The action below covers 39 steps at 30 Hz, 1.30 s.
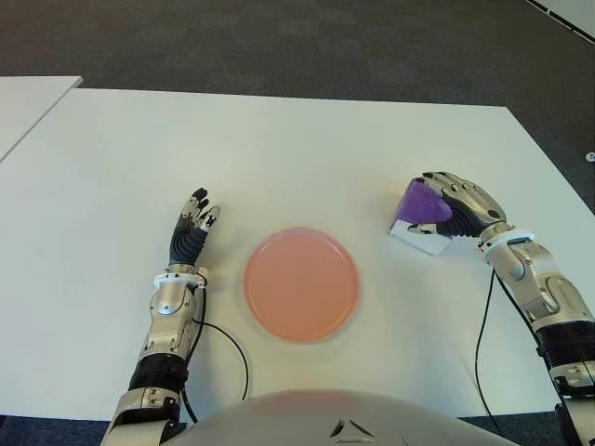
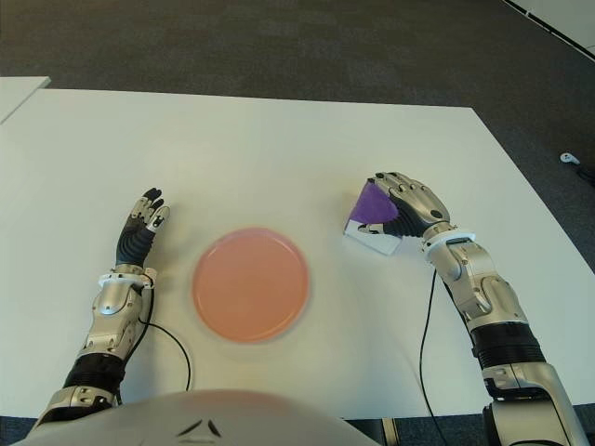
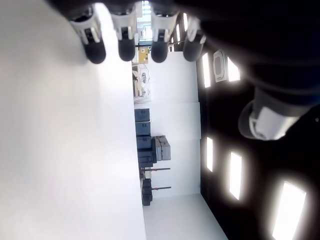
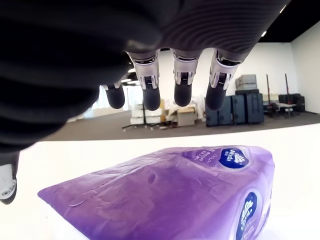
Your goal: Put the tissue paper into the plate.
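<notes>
The tissue paper is a purple plastic-wrapped pack (image 1: 416, 212) lying on the white table (image 1: 279, 149), to the right of the round pink plate (image 1: 300, 283). My right hand (image 1: 446, 197) arches over the pack's far right side. In the right wrist view its fingers (image 4: 182, 85) stretch out above the pack (image 4: 165, 195) with a gap under them, and they do not close on it. The pack looks tilted, with its white underside showing toward the plate. My left hand (image 1: 193, 225) shows beside the plate on its left, fingers straight.
The plate holds nothing. Dark carpet lies beyond the table's far edge. A second white table's corner (image 1: 28, 102) shows at the far left. Cables (image 1: 228, 339) run from both wrists toward my body.
</notes>
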Motion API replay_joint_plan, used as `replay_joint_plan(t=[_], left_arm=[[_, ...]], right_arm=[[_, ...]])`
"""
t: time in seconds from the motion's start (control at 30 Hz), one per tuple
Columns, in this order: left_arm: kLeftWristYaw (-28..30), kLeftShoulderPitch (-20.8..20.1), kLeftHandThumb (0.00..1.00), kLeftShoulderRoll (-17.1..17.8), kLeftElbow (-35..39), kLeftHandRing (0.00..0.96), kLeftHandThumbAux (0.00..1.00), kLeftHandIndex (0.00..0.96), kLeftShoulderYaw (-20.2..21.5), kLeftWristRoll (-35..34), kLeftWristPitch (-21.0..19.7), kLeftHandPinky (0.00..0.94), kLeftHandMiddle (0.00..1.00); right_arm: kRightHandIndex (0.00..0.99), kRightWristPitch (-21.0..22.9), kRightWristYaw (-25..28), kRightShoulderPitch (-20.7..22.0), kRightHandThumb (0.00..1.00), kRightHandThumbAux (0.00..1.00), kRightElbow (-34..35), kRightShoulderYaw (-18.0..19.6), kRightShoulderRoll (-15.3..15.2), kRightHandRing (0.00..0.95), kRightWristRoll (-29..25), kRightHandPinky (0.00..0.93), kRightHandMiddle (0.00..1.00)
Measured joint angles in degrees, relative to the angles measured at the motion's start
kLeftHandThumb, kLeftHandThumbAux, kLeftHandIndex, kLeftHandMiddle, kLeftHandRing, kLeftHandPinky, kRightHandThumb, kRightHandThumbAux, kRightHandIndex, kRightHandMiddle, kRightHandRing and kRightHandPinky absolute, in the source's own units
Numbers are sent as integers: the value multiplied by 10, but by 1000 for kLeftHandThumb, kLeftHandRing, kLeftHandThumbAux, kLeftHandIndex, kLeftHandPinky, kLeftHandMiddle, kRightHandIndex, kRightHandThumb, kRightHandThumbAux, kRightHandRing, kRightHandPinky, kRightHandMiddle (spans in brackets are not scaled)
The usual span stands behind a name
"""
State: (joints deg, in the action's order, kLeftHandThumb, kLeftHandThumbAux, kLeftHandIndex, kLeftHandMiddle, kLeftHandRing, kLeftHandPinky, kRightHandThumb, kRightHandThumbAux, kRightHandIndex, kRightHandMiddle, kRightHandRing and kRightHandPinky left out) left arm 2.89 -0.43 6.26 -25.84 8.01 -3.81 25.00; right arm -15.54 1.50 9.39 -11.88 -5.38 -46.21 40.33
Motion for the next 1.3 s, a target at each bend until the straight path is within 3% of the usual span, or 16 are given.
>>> replay_joint_plan(t=[0.83,1.3], left_arm=[[0,0,0,0,0,0,463,0,2,5,1,0,0],[0,0,0,0,-2,0,454,0,3,5,6,0,0]], right_arm=[[0,17,-2,31,182,428,-62,-20,2,0,2,0,0],[0,10,-33,44,168,427,-109,-45,3,0,13,0,0]])
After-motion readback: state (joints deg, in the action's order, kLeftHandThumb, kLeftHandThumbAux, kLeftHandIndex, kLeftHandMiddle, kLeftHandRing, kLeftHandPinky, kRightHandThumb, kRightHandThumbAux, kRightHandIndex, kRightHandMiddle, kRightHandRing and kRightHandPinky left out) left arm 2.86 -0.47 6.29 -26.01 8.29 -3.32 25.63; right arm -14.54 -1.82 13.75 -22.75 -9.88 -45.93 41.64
